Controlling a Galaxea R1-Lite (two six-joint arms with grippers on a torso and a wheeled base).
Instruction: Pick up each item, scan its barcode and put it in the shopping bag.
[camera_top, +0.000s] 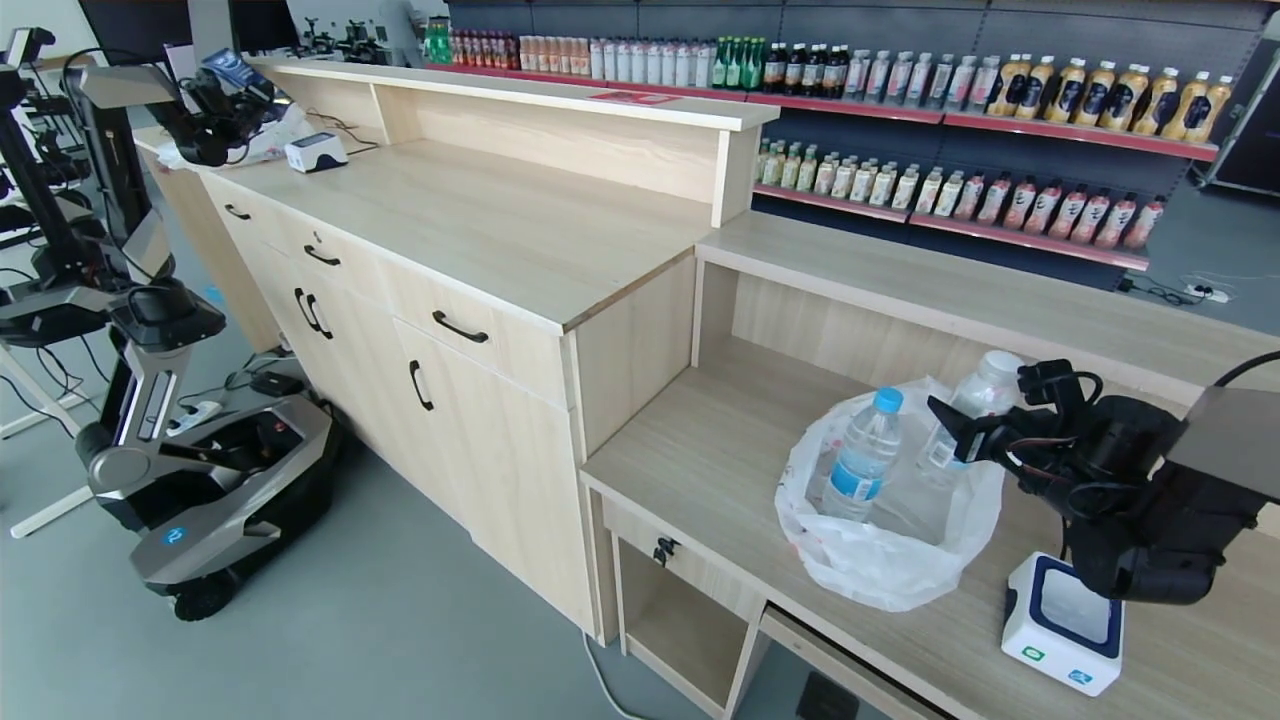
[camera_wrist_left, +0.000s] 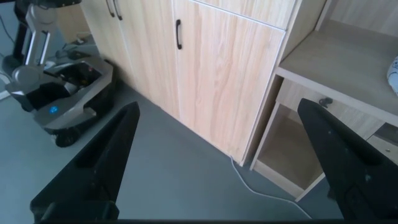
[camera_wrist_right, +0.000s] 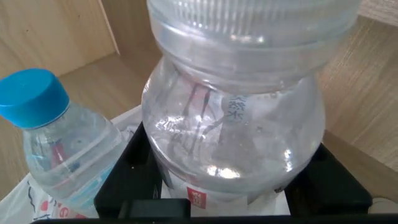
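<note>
A white plastic shopping bag (camera_top: 890, 560) lies open on the low wooden desk (camera_top: 710, 450). Inside it stands a water bottle with a blue cap (camera_top: 863, 455), seen again as the blue-capped bottle (camera_wrist_right: 43, 124) in the right wrist view. My right gripper (camera_top: 962, 428) is shut on a clear bottle with a white cap (camera_top: 982, 388) at the bag's far right rim, tilted over the opening. That clear bottle (camera_wrist_right: 236, 130) sits between the black fingers (camera_wrist_right: 124, 177). My left gripper (camera_wrist_left: 217, 162) hangs open over the grey floor, holding nothing.
A white barcode scanner with a blue frame (camera_top: 1063, 625) sits on the desk just right of the bag, under my right arm. A taller counter (camera_top: 480, 220) with a second scanner (camera_top: 315, 152) stands to the left. Another robot (camera_top: 190, 480) stands on the floor. Bottle shelves (camera_top: 960, 110) line the back.
</note>
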